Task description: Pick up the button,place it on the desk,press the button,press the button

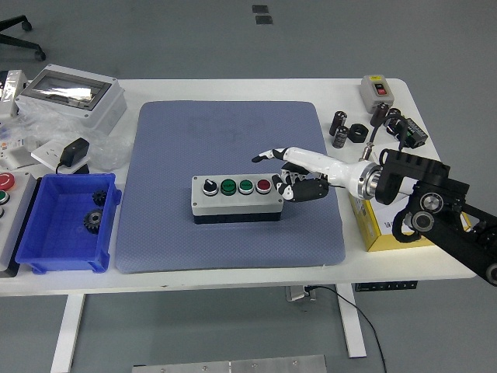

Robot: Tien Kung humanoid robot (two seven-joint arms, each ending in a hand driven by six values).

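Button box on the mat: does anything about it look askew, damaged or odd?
Nothing stands out. The button box sits flat and square on the blue mat, all four controls intact. The right robot hand hovers just beyond its right end, index finger extended, not touching.

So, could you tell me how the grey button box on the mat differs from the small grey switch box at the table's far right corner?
The button box is long and low with four controls in a row: one black-and-white, two green, one red. The switch box is smaller and shows only a red and a dark button. The button box lies on the blue mat; the switch box sits on the bare table. Both have grey housings.
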